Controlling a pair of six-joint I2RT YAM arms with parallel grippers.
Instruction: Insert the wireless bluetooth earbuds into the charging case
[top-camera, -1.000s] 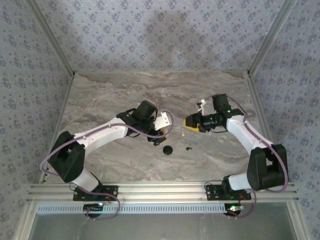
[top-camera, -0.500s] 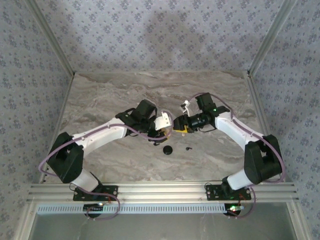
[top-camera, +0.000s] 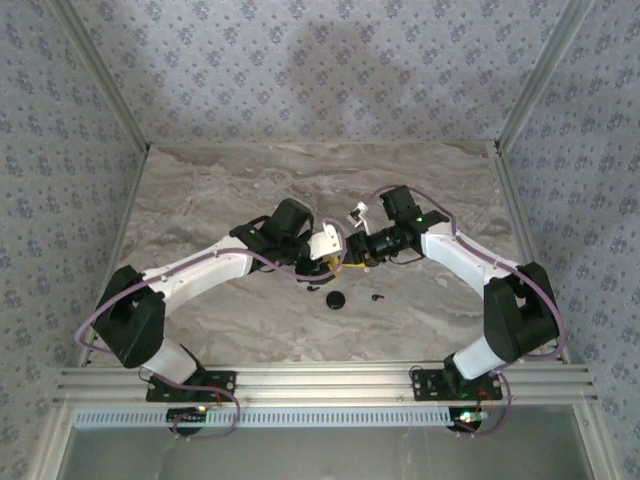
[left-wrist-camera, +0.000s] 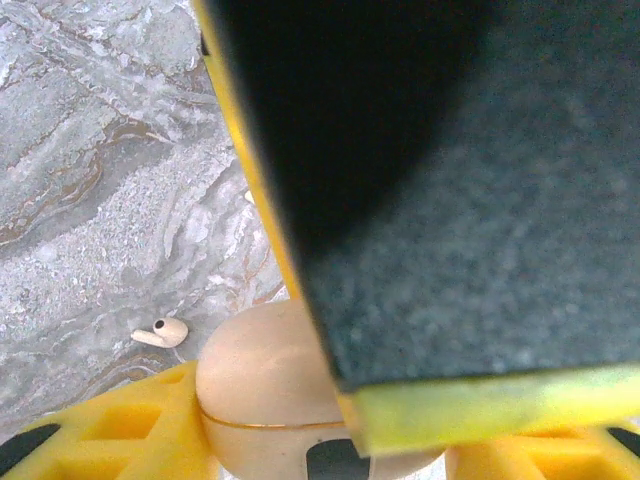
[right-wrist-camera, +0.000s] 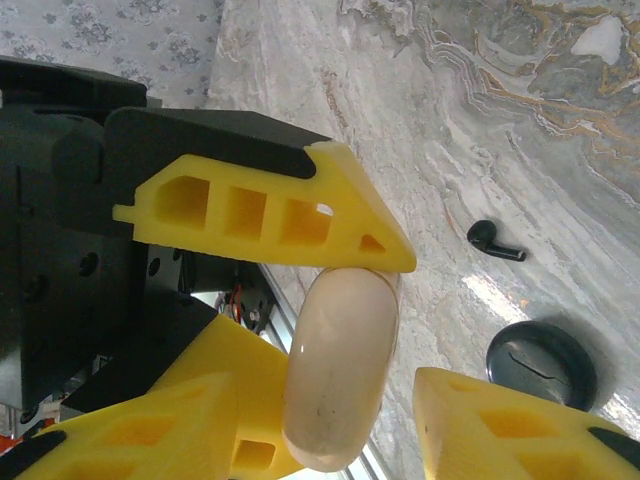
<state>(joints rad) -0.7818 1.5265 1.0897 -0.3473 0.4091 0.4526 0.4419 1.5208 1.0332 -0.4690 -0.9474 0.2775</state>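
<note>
The charging case (right-wrist-camera: 340, 370) is a beige rounded shell, closed, its seam line (left-wrist-camera: 260, 424) visible. My left gripper (top-camera: 337, 262) is shut on it above the table, one yellow finger (right-wrist-camera: 270, 215) pressing its upper end. My right gripper (right-wrist-camera: 330, 440) has come up to the case from the right and stands open around it, with a narrow gap between the case and its right finger (right-wrist-camera: 500, 420). Its dark pad (left-wrist-camera: 450, 200) looms close in the left wrist view. One black earbud (right-wrist-camera: 495, 240) lies on the marble (top-camera: 377, 297), below the grippers.
A round black puck (top-camera: 337, 299) lies on the table beside the earbud, also seen as the puck (right-wrist-camera: 540, 365). A small beige piece (left-wrist-camera: 160, 332) rests on the marble near the left gripper. The back half of the table (top-camera: 250, 180) is bare marble.
The right arm has swung left from the table's right side until its fingers meet the left gripper and straddle the case. The left arm and the things on the table have stayed put.
</note>
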